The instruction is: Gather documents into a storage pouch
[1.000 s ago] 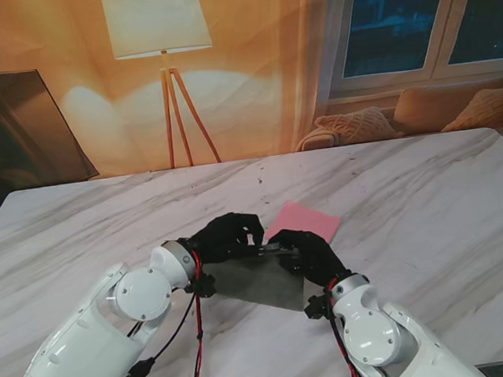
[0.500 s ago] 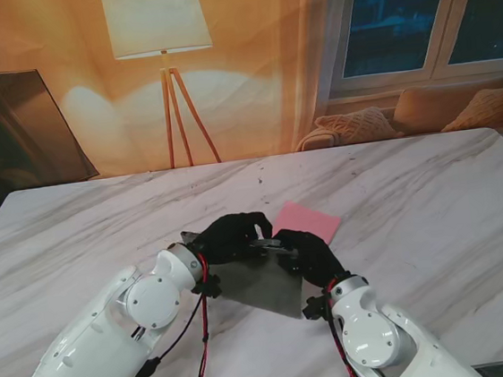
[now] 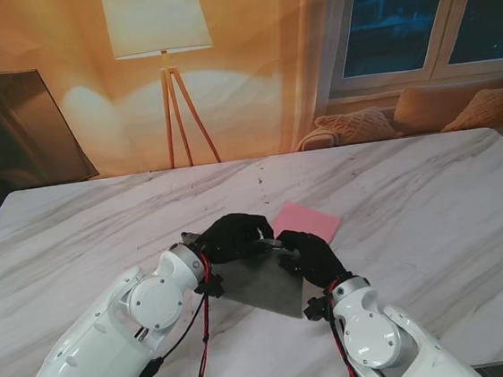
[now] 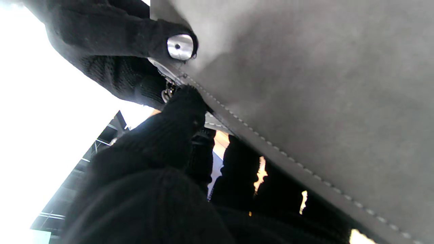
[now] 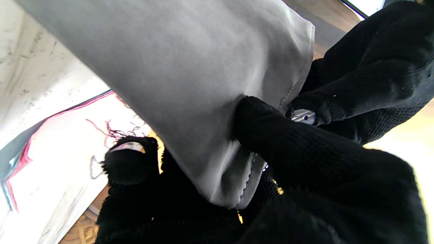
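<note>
While both the left hand (image 3: 235, 235) and right hand (image 3: 309, 254) pinch its far zipper edge, the soft, limp grey pouch (image 3: 261, 283) sags; the thin pink document (image 3: 305, 221) lies just beyond.

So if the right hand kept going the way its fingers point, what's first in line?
Past the grey pouch it grips, the right hand points toward the left hand, probably first; the pink document sits slightly right.

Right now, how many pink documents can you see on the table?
1. The pink document lies flat on the table, just beyond the grey pouch that the left hand and right hand hold. Others may be hidden under or inside the pouch.
</note>
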